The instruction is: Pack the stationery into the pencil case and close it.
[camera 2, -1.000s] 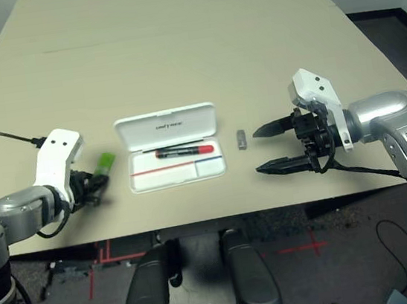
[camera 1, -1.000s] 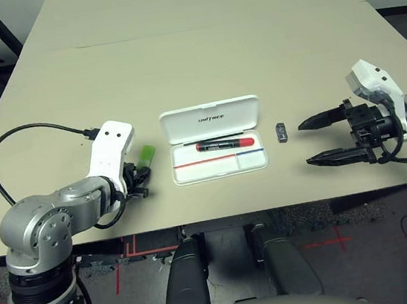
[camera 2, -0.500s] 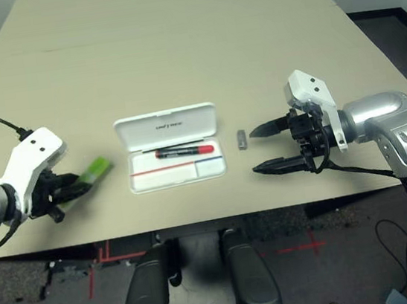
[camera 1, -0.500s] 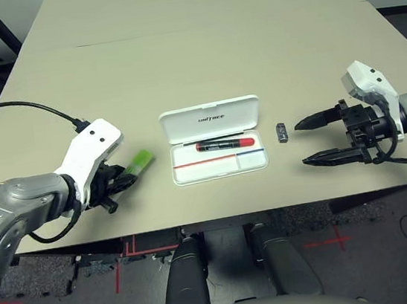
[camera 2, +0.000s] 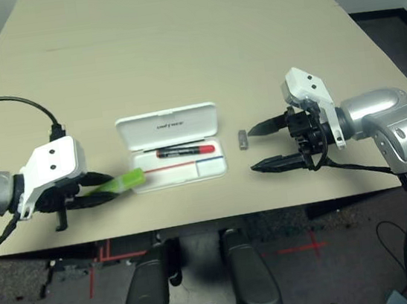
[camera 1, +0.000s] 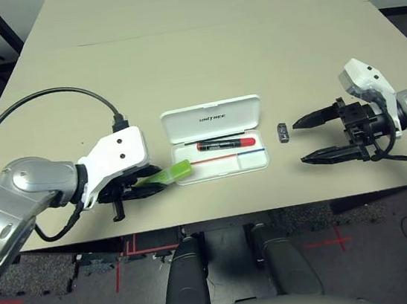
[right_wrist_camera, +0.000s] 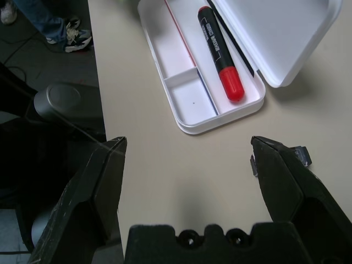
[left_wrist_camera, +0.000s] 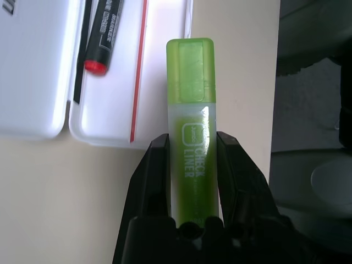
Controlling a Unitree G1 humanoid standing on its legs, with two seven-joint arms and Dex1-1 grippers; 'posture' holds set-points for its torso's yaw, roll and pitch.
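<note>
Green highlighter (camera 1: 163, 177) sits clamped in my left pincer (left_wrist_camera: 190, 159), held by its lower body with the capped end reaching over the left edge of the open white case (camera 1: 220, 163); to do this step well I judge I should carry it further in until its whole length is over the front compartment, bring it level and parallel to the red divider line, lower it close to the floor of the case and only then let go, so it does not tip off the rim; the red marker (camera 1: 225, 144) already lies in the back compartment, near the hinge, and I should keep clear of it; right of the case the small grey clip (camera 1: 282, 132) rests on the counter (camera 1: 198, 55); beside it my right pincer (camera 1: 313, 137) hovers with its fingers wide apart, holding nothing.
</note>
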